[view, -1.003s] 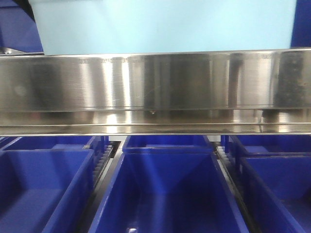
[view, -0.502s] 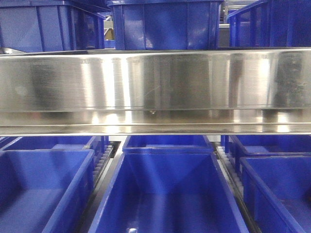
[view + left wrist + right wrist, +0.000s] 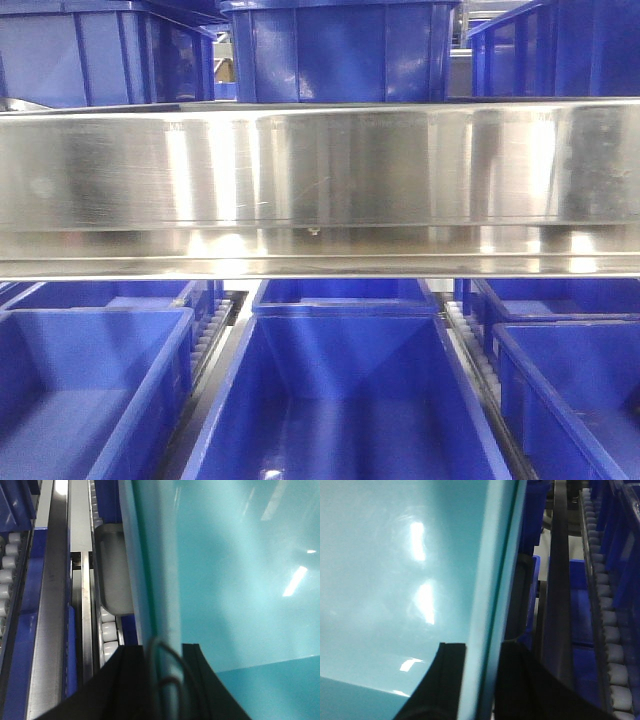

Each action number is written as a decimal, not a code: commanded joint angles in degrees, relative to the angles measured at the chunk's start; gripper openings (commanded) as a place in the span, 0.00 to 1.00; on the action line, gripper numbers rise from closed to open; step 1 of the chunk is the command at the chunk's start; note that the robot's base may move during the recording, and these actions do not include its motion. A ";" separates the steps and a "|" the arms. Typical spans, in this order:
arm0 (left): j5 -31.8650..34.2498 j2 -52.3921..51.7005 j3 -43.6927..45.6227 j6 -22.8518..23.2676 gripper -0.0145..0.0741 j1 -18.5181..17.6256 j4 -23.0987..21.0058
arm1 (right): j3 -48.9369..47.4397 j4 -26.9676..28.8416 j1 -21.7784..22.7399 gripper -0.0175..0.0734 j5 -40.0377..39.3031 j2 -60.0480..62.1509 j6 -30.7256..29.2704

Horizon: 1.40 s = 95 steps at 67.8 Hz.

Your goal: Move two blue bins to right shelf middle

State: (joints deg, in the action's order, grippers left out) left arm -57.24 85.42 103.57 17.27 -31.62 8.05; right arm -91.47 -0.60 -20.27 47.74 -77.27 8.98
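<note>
Filling both wrist views, pale blue bin (image 3: pixel 225 580) wall. Across front view from 9 to 3 o'clock, steel shelf rail (image 3: pixel 320 180); above and below, dark blue bins (image 3: pixel 340 400). At 6 o'clock, left gripper (image 3: pixel 163 652) and right gripper (image 3: pixel 483 650), each clamped across that pale rim. Roller track (image 3: pixel 602 605) at 3 o'clock.

I'd call this a warehouse or stockroom, most likely a picking aisle. Ahead of me a steel shelf rail (image 3: pixel 320 180) runs straight across, with rows of identical blue bins (image 3: pixel 345 400) packed side by side above and below it. Both wrist cameras catch roller tracks (image 3: pixel 611 636) running alongside more blue plastic. Those views are close and half blocked, so I can't tell how far the racking extends.
</note>
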 commanded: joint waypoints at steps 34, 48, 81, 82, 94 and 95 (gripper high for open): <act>7.66 -1.57 1.05 -0.53 0.04 -0.13 -0.80 | -1.02 -0.77 -0.10 0.02 -4.98 0.98 -0.85; 7.66 -1.57 1.05 -0.53 0.04 -0.13 -0.80 | -1.02 -0.77 -0.10 0.02 -4.98 0.98 -0.85; 7.66 -1.57 1.05 -0.53 0.04 -0.13 -0.80 | -1.02 -0.77 -0.10 0.02 -4.98 0.98 -0.85; 7.66 -1.57 1.05 -0.53 0.04 -0.13 -0.80 | -1.02 -0.77 -0.10 0.02 -4.98 0.98 -0.85; 7.67 -1.57 1.05 -0.53 0.04 -0.13 -0.38 | -1.02 -0.77 -0.10 0.02 -4.97 0.87 -0.85; 7.67 -1.57 1.05 -0.53 0.04 -0.13 -0.05 | -1.02 -0.77 -0.10 0.02 -4.97 0.87 -0.85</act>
State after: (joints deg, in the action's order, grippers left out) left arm -55.77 85.42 103.57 17.27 -31.62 8.14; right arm -91.47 -0.86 -20.27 47.12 -77.27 9.07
